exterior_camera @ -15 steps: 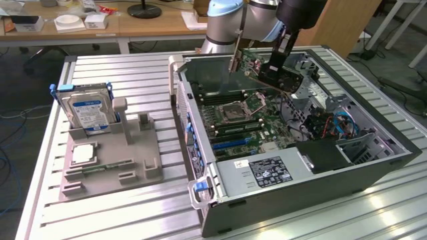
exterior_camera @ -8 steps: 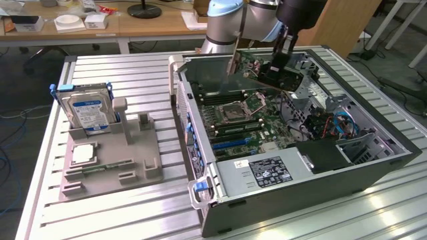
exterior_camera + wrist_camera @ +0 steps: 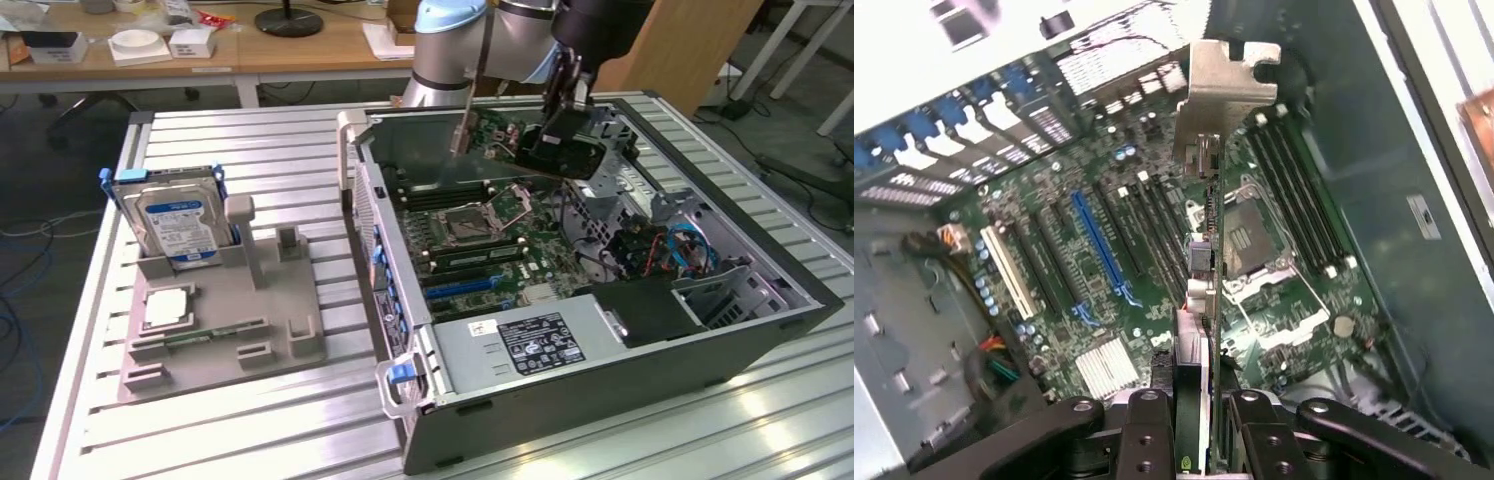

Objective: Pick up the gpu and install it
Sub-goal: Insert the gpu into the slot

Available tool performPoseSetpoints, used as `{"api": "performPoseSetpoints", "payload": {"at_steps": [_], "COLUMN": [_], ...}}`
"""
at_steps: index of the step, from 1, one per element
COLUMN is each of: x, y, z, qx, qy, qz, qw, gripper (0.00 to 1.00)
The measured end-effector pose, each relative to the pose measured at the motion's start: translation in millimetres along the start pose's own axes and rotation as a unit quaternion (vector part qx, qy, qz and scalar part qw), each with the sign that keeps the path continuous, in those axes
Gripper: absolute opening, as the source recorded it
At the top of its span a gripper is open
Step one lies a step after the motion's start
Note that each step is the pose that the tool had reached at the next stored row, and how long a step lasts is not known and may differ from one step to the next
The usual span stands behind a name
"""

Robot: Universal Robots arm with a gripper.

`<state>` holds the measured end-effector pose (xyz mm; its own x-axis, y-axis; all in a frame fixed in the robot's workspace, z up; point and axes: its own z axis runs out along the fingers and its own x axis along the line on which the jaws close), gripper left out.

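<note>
The table [image 3: 200,420] carries an open computer case [image 3: 601,400] lying on its side, with a grey parts holder [image 3: 220,300] well apart from it towards the exterior view's left; a hard drive [image 3: 174,220] stands upright in that holder. Inside the case the motherboard [image 3: 1104,330] faces up. The arm [image 3: 467,30] reaches in over the far wall of the case, its wrist bent down into the opening above the upper part of the board. The gpu [image 3: 1197,260] is off the table and in the gripper [image 3: 1194,400], whose fingers are clamped on the two faces of the card, so that the wrist view sees it edge-on. Its long axis runs straight out from the gripper, ending in the silver bracket [image 3: 1226,80], which points towards the case wall beyond the board. The card hangs clear of the board, apart from every slot, over the strip between the black expansion slots [image 3: 1154,225] and the processor socket [image 3: 1254,235]. Its axis lies at a clear angle to those slots and to the blue slot [image 3: 1099,250] further aside. Which slot it lines up with cannot be told. In my judgement the card is carried but not yet seated.
</note>
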<state>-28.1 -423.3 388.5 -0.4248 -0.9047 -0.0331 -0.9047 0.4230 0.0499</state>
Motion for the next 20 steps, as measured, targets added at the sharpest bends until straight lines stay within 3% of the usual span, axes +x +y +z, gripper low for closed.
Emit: {"api": "performPoseSetpoints", "payload": {"at_steps": [4, 9, 12, 20], "x": [0.0, 0.0, 0.1, 0.2], "y": [0.0, 0.0, 0.0, -0.1], "z": [0.3, 0.4, 0.5, 1.2], "qx": [-0.0012, -0.0025, -0.0032, -0.005], "qy": [0.0018, 0.0038, 0.0049, 0.0076], "qz": [-0.036, -0.076, -0.097, -0.153], "qw": [0.9994, 0.9971, 0.9953, 0.9882], "gripper": [0.27, 0.27, 0.27, 0.27]}}
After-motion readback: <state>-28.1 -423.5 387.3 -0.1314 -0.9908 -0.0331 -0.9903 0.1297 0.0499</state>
